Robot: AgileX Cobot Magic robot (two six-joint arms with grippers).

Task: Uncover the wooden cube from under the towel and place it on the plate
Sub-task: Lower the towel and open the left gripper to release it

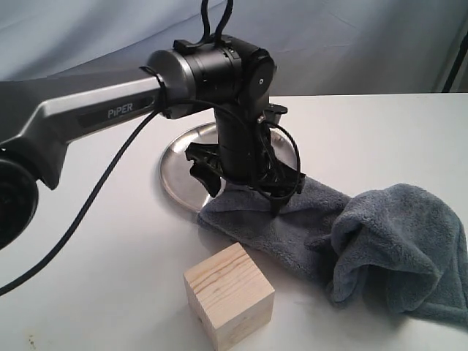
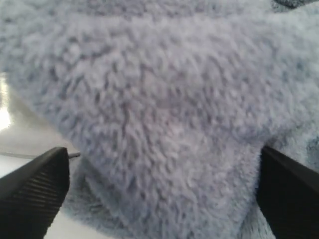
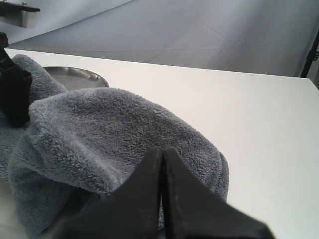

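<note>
Wooden cube [image 1: 228,296] sits uncovered on desk [image 1: 351,131]; left gripper [image 2: 163,164] jaws spread over towel [image 1: 365,234] edge at plate [image 1: 175,168] rim, probably to clear it; right gripper [image 3: 160,154] jaws pressed together.

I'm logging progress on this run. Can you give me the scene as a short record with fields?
cube: wooden cube uncovered, standing on the table, apart from towel and plate
towel: towel bunched at the right, one end reaching the plate's rim
plate: plate partly hidden by the left arm; cube not on it
left gripper: left gripper over the towel's end, fingers open
right gripper: right gripper by the towel, fingers shut
</note>
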